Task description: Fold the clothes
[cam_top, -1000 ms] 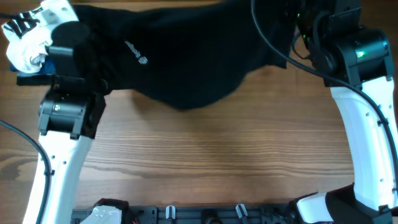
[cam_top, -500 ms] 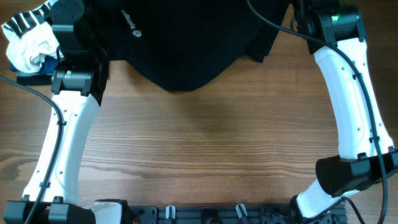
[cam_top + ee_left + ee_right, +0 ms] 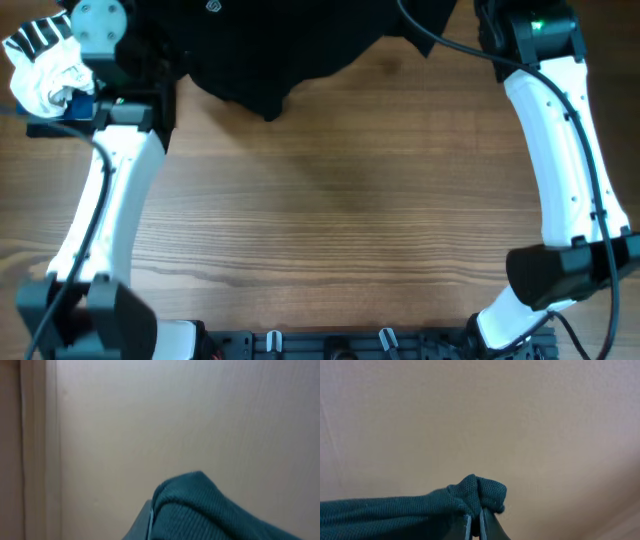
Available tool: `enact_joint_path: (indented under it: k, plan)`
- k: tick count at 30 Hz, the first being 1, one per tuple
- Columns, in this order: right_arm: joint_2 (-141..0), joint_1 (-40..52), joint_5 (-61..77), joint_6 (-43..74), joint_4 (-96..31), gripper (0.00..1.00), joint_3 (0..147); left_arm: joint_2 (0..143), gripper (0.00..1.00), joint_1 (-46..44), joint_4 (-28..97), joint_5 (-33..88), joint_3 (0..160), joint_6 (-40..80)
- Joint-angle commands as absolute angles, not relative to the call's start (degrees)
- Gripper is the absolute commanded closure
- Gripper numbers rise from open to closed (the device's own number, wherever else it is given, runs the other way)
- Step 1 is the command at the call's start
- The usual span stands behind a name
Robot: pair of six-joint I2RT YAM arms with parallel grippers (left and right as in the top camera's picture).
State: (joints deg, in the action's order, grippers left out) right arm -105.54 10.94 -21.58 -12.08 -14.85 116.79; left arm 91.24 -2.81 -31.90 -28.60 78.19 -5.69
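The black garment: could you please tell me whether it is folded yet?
Not folded: the black garment is held bunched, pinched by the left end effector and right end effector.

There is one black garment point(image 3: 300, 40), and on it one small white logo point(image 3: 212, 8). There is one wooden counter point(image 3: 340, 230). Two robot arms are in view: the left arm point(image 3: 115, 210) and the right arm point(image 3: 565, 150). Each arm has one gripper, so two together: the left gripper point(image 3: 149, 522) and the right gripper point(image 3: 475, 527). Of the right one, two fingers show. At the far left corner lies one small pile of other clothes point(image 3: 40, 75). In it I count one white piece with black stripes point(image 3: 35, 40) and one blue piece point(image 3: 50, 128).
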Motion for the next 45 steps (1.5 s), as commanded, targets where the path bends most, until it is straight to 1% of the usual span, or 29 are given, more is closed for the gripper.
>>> enact_joint_path:
  k: [1, 3, 5, 9, 11, 13, 16, 21, 24, 26, 28, 30, 34, 37, 41, 43, 44, 45]
  plan:
    - [-107.5, 9.6, -23.5, -14.9, -12.1, 0.96, 117.9, 92.6, 0.96, -1.3, -39.9, -30.3, 79.6, -11.4]
    - [-107.8, 9.6, -23.5, -14.3, -14.4, 0.96, 117.8, 92.6, 0.96, -1.3, -38.0, -31.1, 79.6, -11.4]
    - [-108.1, 9.5, -22.4, -13.3, -18.6, 0.96, 117.8, 92.7, 0.96, -1.3, -31.8, -31.1, 79.6, -10.7]
    - [-109.7, 9.5, -22.4, -12.3, -23.8, 0.96, 117.8, 93.3, 0.96, -1.4, -26.5, -30.7, 79.6, -8.4]
    - [-110.0, 9.5, -20.9, -9.2, -28.5, 0.96, 117.8, 93.3, 0.96, -1.4, -20.0, -30.7, 79.6, -6.7]
    - [-110.1, 9.6, -16.3, -8.3, -34.2, 0.96, 117.8, 93.3, 0.96, -1.8, -11.1, -30.7, 79.6, -4.1]
    - [-110.1, 9.6, -11.4, -5.7, -41.6, 0.96, 117.8, 93.3, 0.96, -3.0, -1.2, -29.9, 79.6, -2.0]
    - [-110.0, 10.1, -8.1, -3.8, -52.4, 0.96, 117.8, 92.7, 0.96, -9.1, 6.2, -29.8, 79.6, -0.4]
    - [-110.0, 10.3, -7.5, 0.9, -61.4, 0.96, 117.8, 92.2, 0.96, -14.5, 12.1, -30.0, 79.6, 0.3]
    - [-110.0, 10.3, -7.1, 3.5, -66.3, 0.96, 117.9, 91.9, 0.96, -17.2, 16.7, -31.0, 79.6, 4.1]
    - [-109.6, 10.3, -5.2, 4.8, -70.6, 0.96, 117.9, 90.0, 0.96, -18.5, 22.5, -30.9, 79.6, 9.9]
    - [-109.4, 10.3, -4.7, 6.9, -73.0, 0.96, 117.9, 88.2, 0.96, -18.5, 25.3, -30.9, 79.6, 11.5]
    - [-109.4, 10.3, -0.1, 9.2, -81.3, 0.96, 117.9, 81.7, 0.96, -18.5, 35.0, -30.9, 79.6, 15.8]
    - [-109.4, 10.3, 5.1, 9.2, -90.6, 0.96, 117.9, 77.1, 0.96, -18.5, 44.2, -28.5, 79.6, 18.2]
    - [-108.5, 10.4, 12.9, 9.3, -92.2, 0.96, 116.9, 74.7, 0.96, -18.5, 55.1, -26.1, 79.6, 23.1]
    - [-108.5, 10.5, 18.7, 9.6, -92.2, 0.96, 116.9, 74.8, 0.96, -18.5, 58.9, -21.3, 79.6, 24.9]
    - [-108.5, 10.8, 18.6, 11.3, -92.2, 0.96, 116.9, 74.8, 0.96, -18.5, 60.2, -18.2, 79.6, 25.0]
    - [-108.5, 11.1, 15.6, 12.1, -92.2, 0.96, 116.9, 74.8, 0.96, -18.5, 60.9, -17.4, 79.6, 25.0]
